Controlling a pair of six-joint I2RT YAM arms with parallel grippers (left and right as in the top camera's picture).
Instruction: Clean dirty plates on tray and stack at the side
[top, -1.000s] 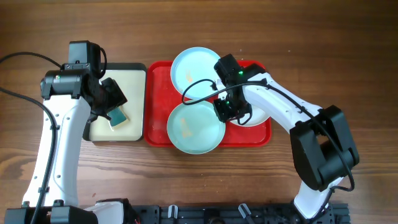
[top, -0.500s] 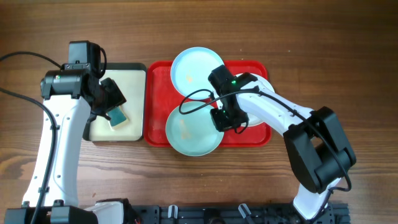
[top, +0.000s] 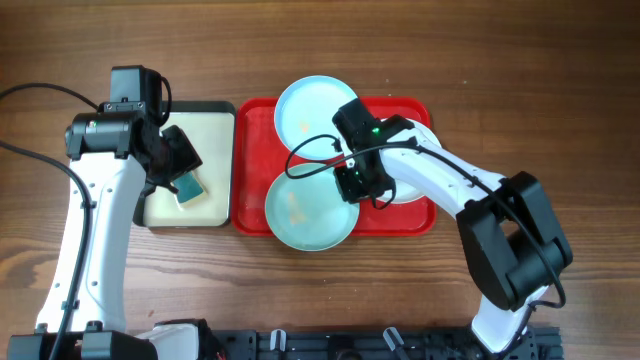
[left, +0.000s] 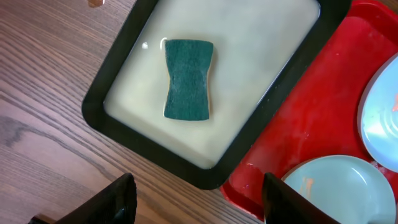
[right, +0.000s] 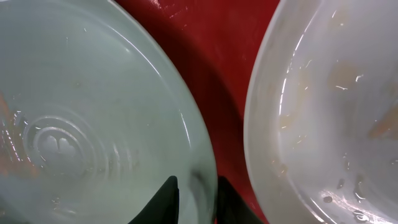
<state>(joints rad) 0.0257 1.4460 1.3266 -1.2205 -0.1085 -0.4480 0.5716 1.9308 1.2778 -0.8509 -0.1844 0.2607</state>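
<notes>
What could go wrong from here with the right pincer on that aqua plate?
1. The right pincer pinches only the thin rim of the near aqua plate; lifted, it may tilt or slip out.
2. That plate overhangs the red tray's front edge, so a slip could drop it onto the table.
3. The white plate lies close beside; a swing could knock it.

The gripper (right: 196, 184) seems to pinch the aqua plate (right: 93, 112) at its rim; white plate (right: 323, 112) beside, red tray (right: 217, 56) between.
</notes>
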